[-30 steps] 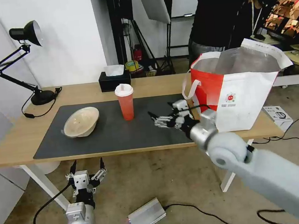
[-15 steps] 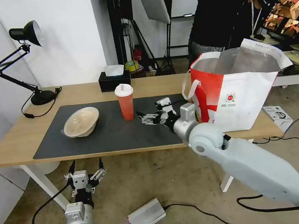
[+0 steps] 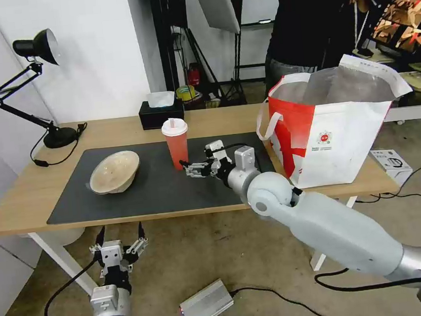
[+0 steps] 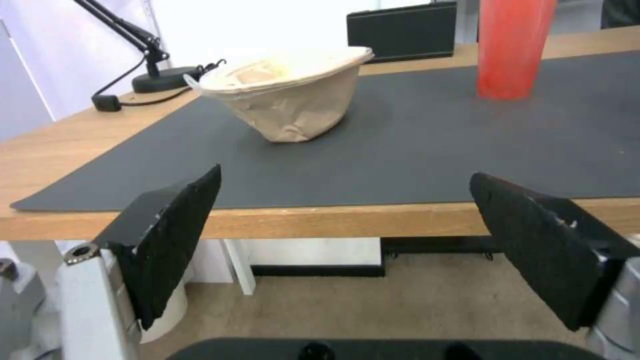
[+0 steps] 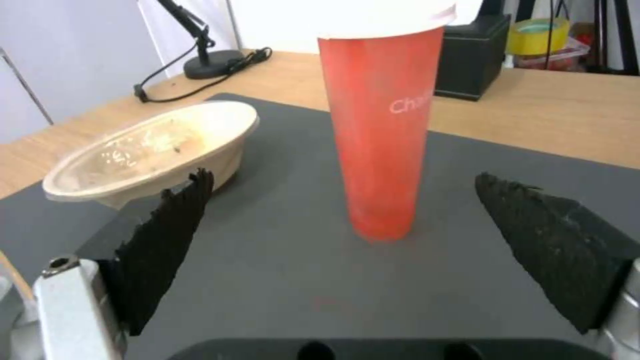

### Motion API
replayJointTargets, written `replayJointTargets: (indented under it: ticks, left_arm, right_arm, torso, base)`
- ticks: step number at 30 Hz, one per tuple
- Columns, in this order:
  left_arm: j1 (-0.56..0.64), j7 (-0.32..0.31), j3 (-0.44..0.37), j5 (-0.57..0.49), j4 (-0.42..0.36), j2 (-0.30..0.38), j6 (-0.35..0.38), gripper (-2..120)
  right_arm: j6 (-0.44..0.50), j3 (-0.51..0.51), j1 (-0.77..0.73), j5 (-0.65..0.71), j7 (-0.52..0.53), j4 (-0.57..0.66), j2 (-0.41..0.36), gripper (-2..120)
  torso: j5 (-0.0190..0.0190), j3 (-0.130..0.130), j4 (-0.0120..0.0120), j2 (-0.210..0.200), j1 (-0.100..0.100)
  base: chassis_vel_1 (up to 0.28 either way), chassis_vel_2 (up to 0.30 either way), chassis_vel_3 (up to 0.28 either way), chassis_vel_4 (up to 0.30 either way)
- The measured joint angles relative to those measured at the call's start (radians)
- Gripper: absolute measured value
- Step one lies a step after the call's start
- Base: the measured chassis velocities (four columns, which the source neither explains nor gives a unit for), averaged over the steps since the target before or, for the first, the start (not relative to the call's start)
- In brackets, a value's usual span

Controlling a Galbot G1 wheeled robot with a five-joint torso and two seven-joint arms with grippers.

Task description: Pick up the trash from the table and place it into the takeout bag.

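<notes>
Surface (image 3: 20, 196): long light wood, dark mat (image 3: 159, 192) across its middle, likely laid to mark the work area and steady the disposables. Bag (image 3: 338, 140) stands upright at the 3 o'clock end of the surface, mouth gaping and foil lining showing, so things can be dropped in from above; its near handle loop hangs toward the mat. Right arm reaches over the front edge across the mat; right gripper (image 3: 187, 167) sits just beside the cup (image 3: 176, 144), on its 3 o'clock side, fingers spread wide and empty. In the right wrist view the cup (image 5: 380, 130) stands centred between the two fingers (image 5: 167, 240), not yet touched — judged as lined up for a side grasp on the cup body. Bowl (image 3: 114, 171), beige and soiled, rests tilted on the mat at 9 o'clock of the cup, well apart, clear of the approach. Left gripper (image 3: 120, 236) parked below the front edge, fingers released, pointing up toward the bowl (image 4: 287, 100). Tissue box (image 3: 161, 112) at 12 o'clock behind the cup, lamp (image 3: 35, 90) at the far 10 o'clock corner: neither obstructs. Only likely snag: a tall, narrow cup could tip if nudged.
</notes>
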Motion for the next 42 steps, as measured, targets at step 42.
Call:
replayJointTargets:
  ticks: [42]
  left_arm:
    - [0.001, -0.004, -0.013, -0.005, 0.009, 0.005, -0.004, 100]
  right_arm:
    - [0.040, 0.019, 0.031, -0.037, -0.045, -0.255, 0.129, 100]
  torso:
    - [0.0000, 0.000, -0.0001, 0.000, 0.000]
  base:
    - [0.000, 0.000, 0.000, 0.000]
